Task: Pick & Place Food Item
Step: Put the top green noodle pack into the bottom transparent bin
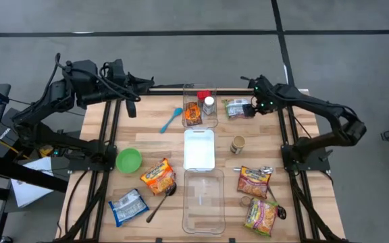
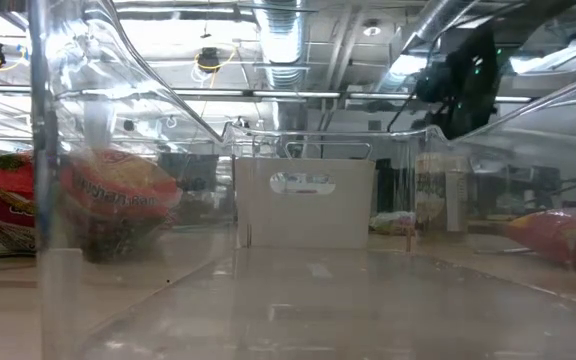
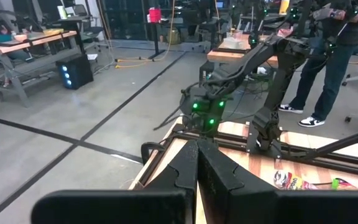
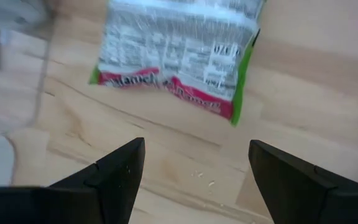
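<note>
Right gripper (image 4: 194, 180) wide open, empty, just above green-edged crinkly plastic food packet (image 4: 178, 56). Judged light, soft, slippery; pinch across the flat middle.

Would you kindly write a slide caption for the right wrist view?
Right hand, open, hovers above the wooden table, just short of a green-edged food packet.

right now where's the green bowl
In the high view, the green bowl sits on the table's left side, just left of an orange noodle packet.
</note>
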Robot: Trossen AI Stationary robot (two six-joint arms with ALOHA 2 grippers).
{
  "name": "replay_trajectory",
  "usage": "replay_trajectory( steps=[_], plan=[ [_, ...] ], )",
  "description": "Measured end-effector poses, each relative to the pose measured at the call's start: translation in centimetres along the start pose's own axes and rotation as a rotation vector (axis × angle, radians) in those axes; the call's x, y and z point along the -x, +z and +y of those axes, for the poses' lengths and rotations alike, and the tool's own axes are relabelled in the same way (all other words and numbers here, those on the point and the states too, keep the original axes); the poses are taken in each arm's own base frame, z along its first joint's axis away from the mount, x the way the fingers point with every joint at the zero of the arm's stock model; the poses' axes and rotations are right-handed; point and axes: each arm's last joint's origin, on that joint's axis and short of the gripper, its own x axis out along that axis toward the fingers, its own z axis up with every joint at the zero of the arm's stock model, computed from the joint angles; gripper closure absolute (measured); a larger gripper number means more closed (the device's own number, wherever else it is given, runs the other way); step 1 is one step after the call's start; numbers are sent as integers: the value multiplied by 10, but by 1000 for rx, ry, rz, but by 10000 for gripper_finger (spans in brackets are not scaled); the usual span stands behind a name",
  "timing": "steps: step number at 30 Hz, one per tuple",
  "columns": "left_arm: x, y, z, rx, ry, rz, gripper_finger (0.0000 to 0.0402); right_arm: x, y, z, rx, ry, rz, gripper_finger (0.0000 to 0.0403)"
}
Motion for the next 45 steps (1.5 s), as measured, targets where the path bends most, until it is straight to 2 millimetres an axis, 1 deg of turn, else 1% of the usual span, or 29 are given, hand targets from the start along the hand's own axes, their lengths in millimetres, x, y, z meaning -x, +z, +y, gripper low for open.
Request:
replay_trajectory(
  steps=[5, 12, 19, 22, 25, 30, 35, 38, 39, 42, 45],
  plan=[
    [0, 0, 0, 0, 0, 0, 399, -22, 2, -9, -49, -34, 41, 122],
    [0, 0, 0, 2, 4, 0, 399, -41, 9, -17, -54, -44, 56, 122],
    [0, 0, 0, 3, 4, 0, 399, -55, 10, -19, 47, -62, 106, 123],
    [0, 0, 0, 3, 4, 0, 399, -59, 14, -20, 73, -54, 90, 134],
    [0, 0, 0, 3, 4, 0, 399, -63, 14, -20, 90, -53, 98, 159],
    [0, 0, 0, 8, 3, 0, 399, -70, 17, -20, 110, 0, 111, 229],
    [0, 0, 0, 26, 3, -1, 399, -77, 17, -21, 138, 9, 131, 321],
    [0, 0, 0, 33, 0, -1, 399, -73, 17, -20, 156, 19, 122, 383],
    [0, 0, 0, 33, 0, -1, 399, -71, 17, -20, 159, 20, 119, 392],
    [0, 0, 0, 37, 0, -1, 399, -59, 15, -20, 165, 31, 100, 394],
    [0, 0, 0, 37, 0, -1, 399, -39, 12, -19, 177, 61, 67, 401]
  ],
)
